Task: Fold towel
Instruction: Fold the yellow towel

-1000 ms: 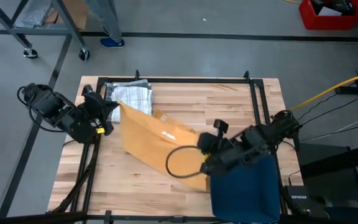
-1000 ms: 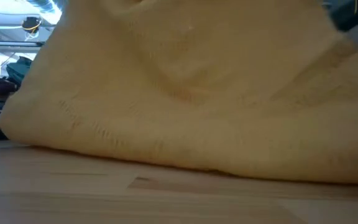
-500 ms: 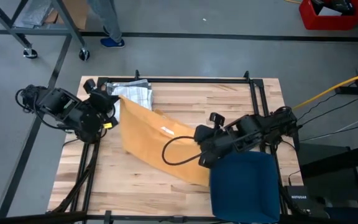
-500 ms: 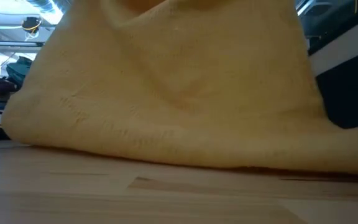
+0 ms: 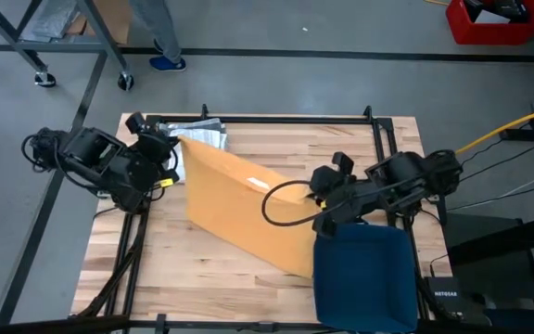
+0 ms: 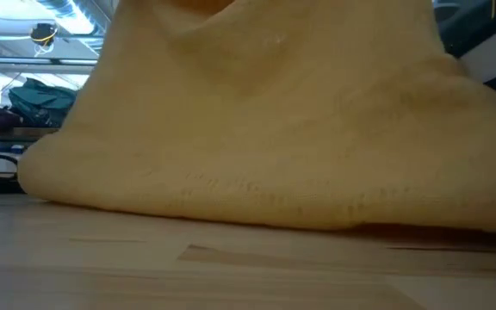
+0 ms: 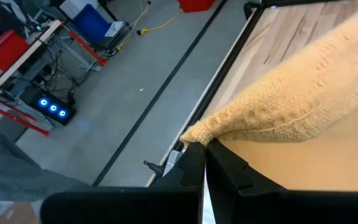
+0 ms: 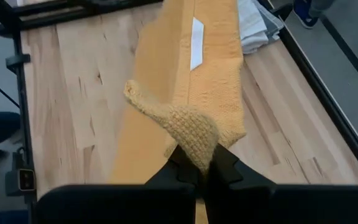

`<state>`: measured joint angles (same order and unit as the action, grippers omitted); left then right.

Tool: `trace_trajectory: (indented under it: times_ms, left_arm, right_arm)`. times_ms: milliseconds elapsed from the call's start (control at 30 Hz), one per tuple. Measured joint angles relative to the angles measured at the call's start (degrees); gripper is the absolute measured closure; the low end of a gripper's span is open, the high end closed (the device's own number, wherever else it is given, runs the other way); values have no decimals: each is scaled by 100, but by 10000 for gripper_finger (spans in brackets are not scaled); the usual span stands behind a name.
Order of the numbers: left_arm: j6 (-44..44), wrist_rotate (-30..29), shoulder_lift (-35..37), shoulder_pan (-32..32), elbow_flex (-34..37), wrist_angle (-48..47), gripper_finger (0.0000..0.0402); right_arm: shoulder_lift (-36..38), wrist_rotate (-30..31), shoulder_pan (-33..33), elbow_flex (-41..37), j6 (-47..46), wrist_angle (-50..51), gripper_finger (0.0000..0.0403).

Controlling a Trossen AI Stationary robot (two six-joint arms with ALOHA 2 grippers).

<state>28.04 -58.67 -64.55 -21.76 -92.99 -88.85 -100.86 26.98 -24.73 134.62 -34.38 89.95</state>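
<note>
A yellow towel (image 5: 239,199) spans the middle of the table, its upper edge strung between my two grippers. Its lower part (image 6: 231,202) rests on the wood. My left gripper (image 5: 175,146) is shut on the towel's far-left corner, and my right gripper (image 5: 315,192) is shut on the corner toward the right. A white label (image 8: 196,42) shows on the towel in the right wrist view. My left gripper pinches the towel's far-left corner (image 7: 196,133) between its two fingers, coming from the table's left and slanting down. The corner is lifted and the edge runs taut away from it. My right gripper pinches a bunched corner (image 8: 193,138) between its two fingers, slanting down from the table's right. That corner is lifted clear and the cloth falls away below it to the table.
A folded white-and-grey cloth (image 5: 199,135) lies at the far left, just behind the left gripper. A rigid dark blue object (image 5: 364,278) covers the near right corner. A black frame (image 5: 378,148) borders the work area. A person's legs (image 5: 160,32) stand beyond the far edge.
My right gripper has risen and gone toward the table's right and far edges, keeping hold of its corner. My left gripper has swung toward the far edge and rolled. The towel's upper edge, slack before, is now drawn straight and taut; its lower part stays on the table.
</note>
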Motion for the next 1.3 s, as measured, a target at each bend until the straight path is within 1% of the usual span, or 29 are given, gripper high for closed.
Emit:
trace_trajectory:
  times_ms: [200, 333, 567, 633, 733, 867, 967, 1100, 1300]
  left_arm:
    - [-367, 1, -73, 310, 0, 413, 401]
    - [-900, 47, -183, 533, 0, 791, 401]
    - [-2008, 747, -317, 838, 0, 1648, 401]
    - [-2271, 1041, -317, 939, 0, 1875, 401]
    - [-2402, 1467, -317, 1088, 0, 2091, 401]
    - [-2396, 1745, -341, 1257, 0, 2069, 401]
    - [-2394, 1952, -345, 1316, 0, 2045, 401]
    - [-2427, 2018, -350, 1362, 0, 2049, 401]
    - [-2602, 2016, -350, 1371, 0, 2047, 401]
  right_arm:
    - [13, 2, 2, -213, 151, 10, 398]
    - [119, 7, 2, -218, 204, 7, 398]
    - [633, 46, 2, -218, 207, 9, 398]
    - [790, 50, 2, -218, 209, 9, 398]
    - [960, 97, 2, -218, 210, 9, 398]
    - [1012, 185, 0, -295, 320, -1, 398]
    - [1027, 171, 0, -661, 338, -4, 398]
    - [1114, 41, 0, -1510, 275, -88, 398]
    - [1683, -354, 0, -3312, 316, -1538, 398]
